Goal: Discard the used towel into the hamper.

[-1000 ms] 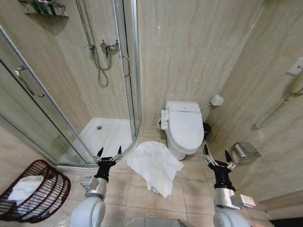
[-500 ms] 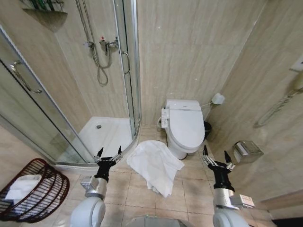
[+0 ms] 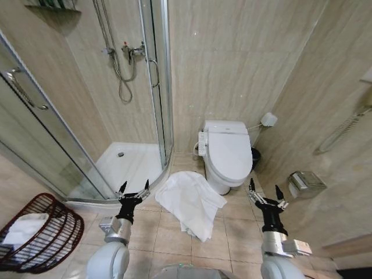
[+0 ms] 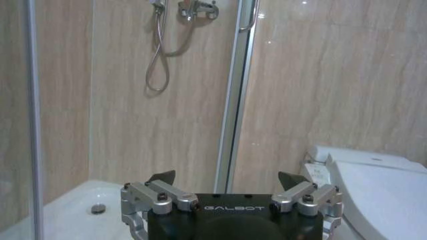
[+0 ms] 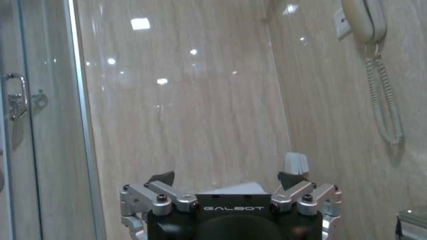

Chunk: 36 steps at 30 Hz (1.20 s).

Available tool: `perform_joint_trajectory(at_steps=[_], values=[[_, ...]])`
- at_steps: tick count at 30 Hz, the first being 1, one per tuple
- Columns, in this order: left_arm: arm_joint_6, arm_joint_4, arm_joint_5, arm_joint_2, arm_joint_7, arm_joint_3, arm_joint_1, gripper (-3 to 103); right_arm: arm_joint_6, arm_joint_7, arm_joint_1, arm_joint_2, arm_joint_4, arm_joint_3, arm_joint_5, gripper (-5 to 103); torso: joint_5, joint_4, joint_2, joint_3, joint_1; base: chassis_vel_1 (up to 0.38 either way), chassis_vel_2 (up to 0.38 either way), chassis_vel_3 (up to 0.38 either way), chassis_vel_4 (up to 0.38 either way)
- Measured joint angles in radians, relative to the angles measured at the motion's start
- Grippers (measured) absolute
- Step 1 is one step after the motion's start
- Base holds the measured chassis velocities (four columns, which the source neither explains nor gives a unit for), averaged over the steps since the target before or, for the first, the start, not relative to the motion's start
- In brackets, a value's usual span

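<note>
A white used towel (image 3: pixel 190 201) lies crumpled on the tiled floor between the shower tray and the toilet. The hamper (image 3: pixel 36 234), a reddish-brown wire basket, lies tipped at the lower left with white cloth inside. My left gripper (image 3: pixel 134 188) is held level and open just left of the towel, with nothing between its fingers (image 4: pixel 162 177). My right gripper (image 3: pixel 265 190) is also level and open, to the right of the towel near the toilet, and holds nothing (image 5: pixel 227 179).
A white toilet (image 3: pixel 226 153) stands against the back wall. The glass shower cabin (image 3: pixel 125 163) with its raised tray fills the left. A small dark bin (image 3: pixel 254 157) sits beside the toilet, and a metal paper holder (image 3: pixel 306 183) is on the right wall.
The camera has shifted slightly, so the hamper and the walls sit a little higher. Both grippers and the towel keep their places.
</note>
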Motion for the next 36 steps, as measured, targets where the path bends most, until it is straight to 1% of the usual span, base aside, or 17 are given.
perform_joint_trajectory(at_steps=[15, 22, 24, 28, 32, 33, 35, 36], values=[[0.000, 0.000, 0.000, 0.000, 0.000, 0.000, 0.000, 100, 0.033, -0.011, 0.000, 0.005, -0.011, -0.006, -0.009, 100, 0.0000, 0.0000, -0.069, -0.039, -0.029, 0.000, 0.000, 0.000, 0.000], [0.000, 0.000, 0.000, 0.000, 0.000, 0.000, 0.000, 100, 0.035, -0.010, 0.002, 0.002, -0.012, -0.009, -0.016, 100, 0.0000, 0.0000, -0.096, -0.055, -0.041, 0.000, 0.000, 0.000, 0.000], [0.000, 0.000, 0.000, 0.000, 0.000, 0.000, 0.000, 100, 0.048, -0.015, 0.005, 0.004, -0.018, -0.009, -0.015, 100, 0.0001, 0.0000, -0.109, -0.062, -0.046, 0.000, 0.000, 0.000, 0.000], [0.000, 0.000, 0.000, 0.000, 0.000, 0.000, 0.000, 100, 0.055, -0.020, 0.005, 0.004, -0.018, -0.007, -0.008, 100, 0.0000, 0.0000, -0.119, -0.068, -0.051, 0.000, 0.000, 0.000, 0.000], [0.000, 0.000, 0.000, 0.000, 0.000, 0.000, 0.000, 100, 0.080, -0.020, 0.019, 0.002, -0.034, 0.025, 0.005, 100, 0.0001, 0.0000, -0.142, -0.081, -0.060, 0.000, 0.000, 0.000, 0.000], [0.000, 0.000, 0.000, 0.000, 0.000, 0.000, 0.000, 100, 0.080, -0.020, 0.019, 0.002, -0.034, 0.025, 0.005, 100, 0.0001, 0.0000, -0.142, -0.081, -0.060, 0.000, 0.000, 0.000, 0.000], [0.000, 0.000, 0.000, 0.000, 0.000, 0.000, 0.000, 100, 0.092, -0.013, 0.037, -0.010, -0.052, 0.074, 0.024, 100, 0.0001, 0.0001, -0.154, -0.088, -0.065, 0.000, 0.000, 0.000, 0.000], [0.000, 0.000, 0.000, 0.000, 0.000, 0.000, 0.000, 100, 0.092, -0.013, 0.037, -0.010, -0.052, 0.074, 0.024, 100, 0.0001, 0.0001, -0.154, -0.088, -0.065, 0.000, 0.000, 0.000, 0.000]])
